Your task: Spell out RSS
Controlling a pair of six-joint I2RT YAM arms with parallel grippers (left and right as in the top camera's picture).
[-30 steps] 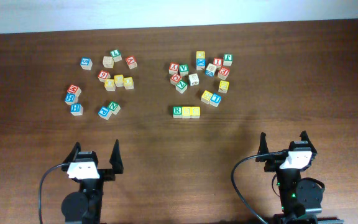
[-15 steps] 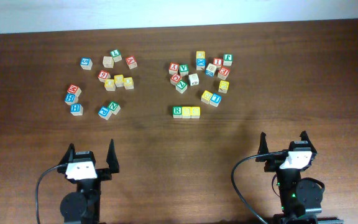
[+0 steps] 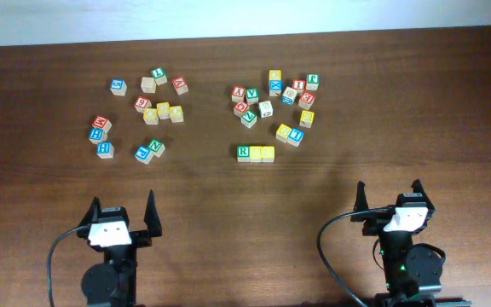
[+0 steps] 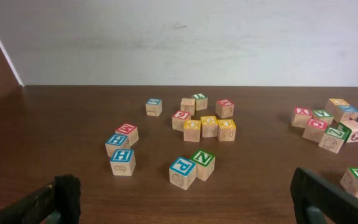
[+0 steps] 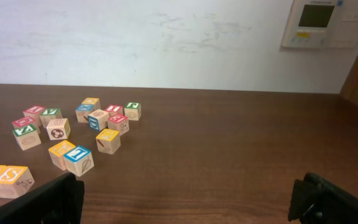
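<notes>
Beyond RSS row, loose cubes stand apart.

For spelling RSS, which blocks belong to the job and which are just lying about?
Job: R block, middle yellow block, end yellow block, side by side in a row.
Lying about: left scatter of blocks, right scatter of blocks.

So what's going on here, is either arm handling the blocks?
Neither arm holds anything. The left gripper and right gripper stand open near their bases, clear of every cube. On the dark wooden table, three small wooden letter cubes form a touching row: a green R cube, then two yellow-faced cubes. Other coloured letter cubes lie scattered behind.
</notes>
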